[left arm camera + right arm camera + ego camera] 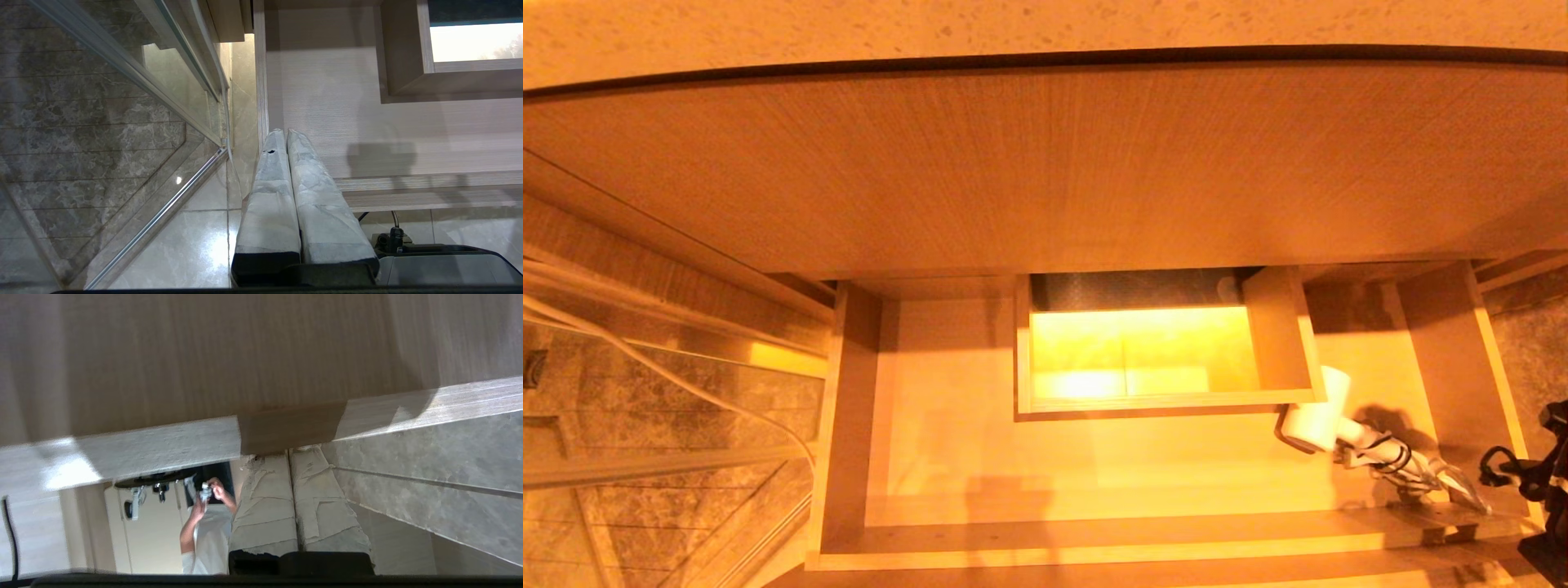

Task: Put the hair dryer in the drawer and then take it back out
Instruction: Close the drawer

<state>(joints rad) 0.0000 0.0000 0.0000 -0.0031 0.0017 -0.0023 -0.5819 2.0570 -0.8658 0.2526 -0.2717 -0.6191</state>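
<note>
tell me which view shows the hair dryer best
The head view: the white hair dryer lies in the open drawer, at its right side beside the boxed cut-out. The left wrist view shows drawer wood and floor but no dryer; the right wrist view shows no dryer either.

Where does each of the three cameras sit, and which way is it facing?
Head view: looks down into the open drawer holding the hair dryer; right arm at the frame's right edge.
Left wrist view: behind the shut left gripper, facing the drawer floor.
Right wrist view: behind the shut right gripper, against wood panels.
Shared: head and left wrist views show the boxed cut-out.
</note>
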